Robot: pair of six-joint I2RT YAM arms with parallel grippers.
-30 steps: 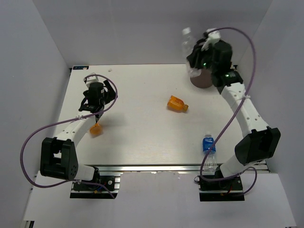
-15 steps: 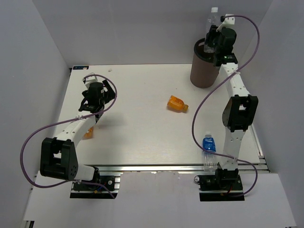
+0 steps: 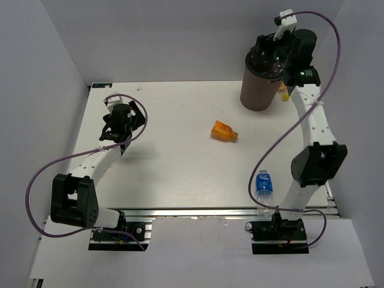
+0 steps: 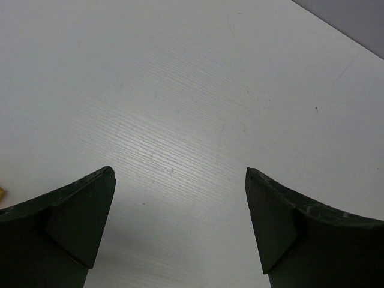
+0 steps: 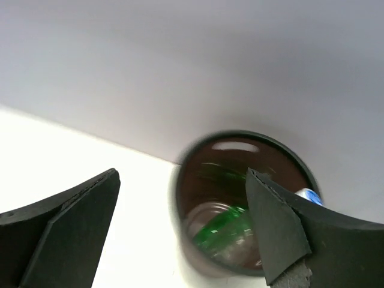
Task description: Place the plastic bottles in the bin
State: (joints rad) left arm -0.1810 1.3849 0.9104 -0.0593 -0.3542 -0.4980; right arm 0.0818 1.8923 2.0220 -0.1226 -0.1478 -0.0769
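White tabletop (image 3: 180, 180), plain white walls round it. Right gripper (image 5: 181, 175) hangs over the mouth of the brown bin (image 3: 257, 93) at the far right; its fingers are spread wide with nothing between them. Its wrist view looks down into the bin at something clear with a green glint on the bottom. My guess is the unlabelled bottle, but it's too blurred to be sure. Left gripper (image 4: 180, 174) is also spread and empty, above bare table on the far left. At least three bottles are not yet binned. The orange bottle (image 3: 224, 131) lies on its side mid-table, right of centre. It sits nearer and left of the bin, long axis slanting across the table, narrow end toward the near right. The blue-label bottle (image 3: 263, 183) is just beside the right arm's base, partly hidden by the arm; I can't tell if it's upright. Both lie nearer the right arm than the left. I'd take orange next and close across its short axis.
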